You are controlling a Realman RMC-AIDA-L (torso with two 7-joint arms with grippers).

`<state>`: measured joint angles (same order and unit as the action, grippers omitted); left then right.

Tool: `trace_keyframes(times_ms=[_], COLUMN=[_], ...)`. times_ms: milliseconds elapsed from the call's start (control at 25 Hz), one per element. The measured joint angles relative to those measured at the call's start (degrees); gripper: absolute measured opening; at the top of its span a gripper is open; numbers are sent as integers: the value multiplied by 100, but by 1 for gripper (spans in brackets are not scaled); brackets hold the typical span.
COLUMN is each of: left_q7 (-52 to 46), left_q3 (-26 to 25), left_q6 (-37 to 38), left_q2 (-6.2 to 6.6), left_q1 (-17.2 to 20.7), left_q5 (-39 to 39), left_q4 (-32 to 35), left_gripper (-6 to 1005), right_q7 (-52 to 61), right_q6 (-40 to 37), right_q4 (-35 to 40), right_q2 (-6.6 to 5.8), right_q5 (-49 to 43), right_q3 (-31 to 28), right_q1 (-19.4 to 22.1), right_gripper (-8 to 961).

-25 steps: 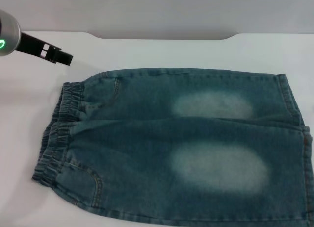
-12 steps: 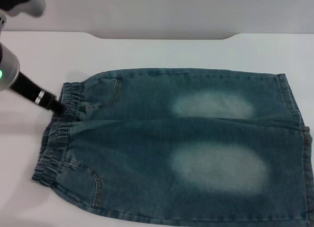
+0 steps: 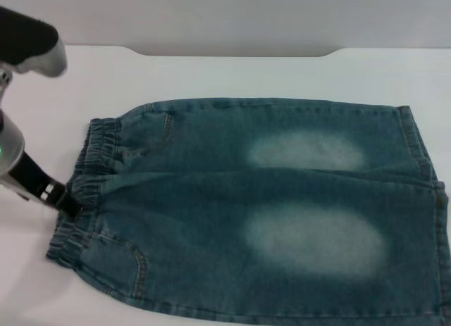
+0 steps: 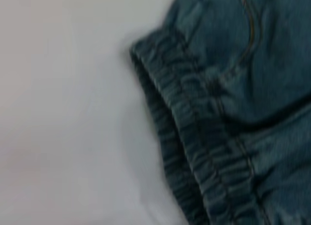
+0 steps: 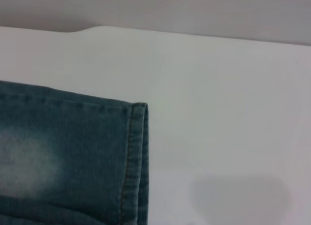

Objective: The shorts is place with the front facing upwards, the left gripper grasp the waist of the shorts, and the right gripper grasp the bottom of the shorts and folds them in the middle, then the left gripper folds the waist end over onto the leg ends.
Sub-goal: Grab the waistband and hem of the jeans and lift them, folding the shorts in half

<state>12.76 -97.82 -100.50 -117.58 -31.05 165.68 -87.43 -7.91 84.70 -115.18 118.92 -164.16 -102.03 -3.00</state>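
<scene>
Left gripper (image 3: 70, 205) moved down along waist (image 3: 83, 192) of flat shorts (image 3: 282, 199); fingers' opening can't tell.

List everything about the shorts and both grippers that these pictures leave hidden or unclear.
- Left gripper: in the head view its tip meets the waist, but whether the fingers are open or shut is too small to tell; the left wrist view shows no fingers.
- Right gripper: in no view.
- Shorts: the near edge is cut off by the head view's frame.
- Back of the shorts: lies face down.
</scene>
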Motion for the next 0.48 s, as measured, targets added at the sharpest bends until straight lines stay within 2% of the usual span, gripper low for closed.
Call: trace_keyframes(times_ms=[240, 480], left_q7=[-175, -296], left_q3=[317, 427], left_q6=[-37, -45], left_q2=[-6, -20], left_q1=[61, 71], left_q5=[-8, -10], left_q4=[224, 455], left_gripper=[836, 833], right_q7=[-23, -41], right_q6=[-62, -141], right_q4=[14, 32], right_q2=[-1, -2], right_q5=[4, 4], right_q3=[17, 113], right_q1=[28, 74], right_gripper=[766, 766])
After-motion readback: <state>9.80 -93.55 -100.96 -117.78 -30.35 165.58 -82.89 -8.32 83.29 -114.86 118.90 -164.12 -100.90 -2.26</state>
